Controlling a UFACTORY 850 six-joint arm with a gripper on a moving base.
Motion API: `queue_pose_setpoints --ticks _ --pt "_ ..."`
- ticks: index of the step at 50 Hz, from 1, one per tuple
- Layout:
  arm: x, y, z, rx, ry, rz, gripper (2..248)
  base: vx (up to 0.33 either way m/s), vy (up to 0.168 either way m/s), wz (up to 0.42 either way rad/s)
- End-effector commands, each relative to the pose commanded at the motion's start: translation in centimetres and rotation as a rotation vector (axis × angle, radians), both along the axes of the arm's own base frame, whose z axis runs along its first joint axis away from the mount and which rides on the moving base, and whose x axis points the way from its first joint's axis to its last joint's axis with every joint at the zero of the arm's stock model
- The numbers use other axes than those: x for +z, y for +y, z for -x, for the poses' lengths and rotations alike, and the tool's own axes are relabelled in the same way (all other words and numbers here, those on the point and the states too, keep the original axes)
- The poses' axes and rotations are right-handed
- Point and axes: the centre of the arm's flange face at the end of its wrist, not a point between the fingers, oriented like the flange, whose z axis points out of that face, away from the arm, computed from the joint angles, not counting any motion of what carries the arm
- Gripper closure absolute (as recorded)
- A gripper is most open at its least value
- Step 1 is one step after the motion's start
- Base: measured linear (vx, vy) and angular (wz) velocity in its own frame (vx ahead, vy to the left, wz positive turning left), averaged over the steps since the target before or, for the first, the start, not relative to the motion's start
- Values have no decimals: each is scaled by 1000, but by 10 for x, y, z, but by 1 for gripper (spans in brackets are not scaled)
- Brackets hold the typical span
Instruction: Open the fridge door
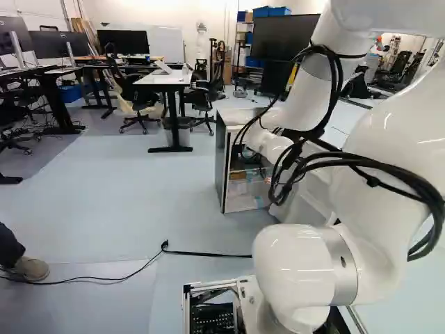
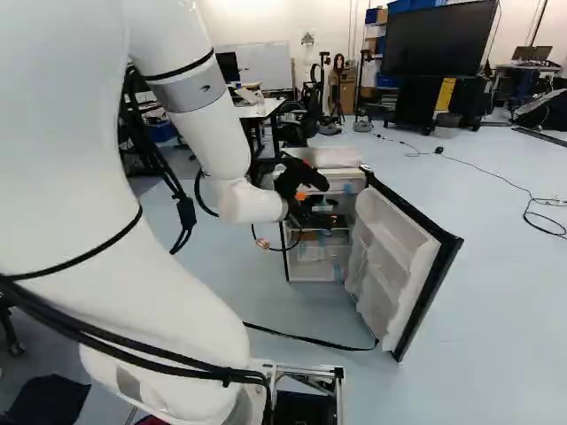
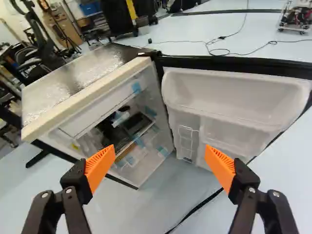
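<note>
You've 1 fridge (image 3: 73, 80) w/ 1 door (image 3: 234, 90) standing wide, prob. 2 shelves (image 3: 137, 136) inside. Your 2 fingers (image 2: 302, 196) are released, apart.

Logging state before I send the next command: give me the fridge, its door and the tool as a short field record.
fridge: standing on the floor ahead of the arm, front uncovered
door: swung wide open, hinged at the fridge's right side in the right base view
door inside: white, with molded bins facing out
interior: shelves visible, dark items on one
tool: open, nothing between its fingers
contact with door: none seen in the wrist view
task status: door looks open as asked
</note>
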Motion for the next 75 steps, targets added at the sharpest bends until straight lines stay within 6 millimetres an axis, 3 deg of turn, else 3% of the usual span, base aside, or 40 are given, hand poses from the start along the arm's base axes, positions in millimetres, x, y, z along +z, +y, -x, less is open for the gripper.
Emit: queue_pose_setpoints --ticks 37,75 --pt "2 50 43 380 -55 146 3 0 0 0" --pt "-1 75 70 585 -94 215 3 0 0 0"
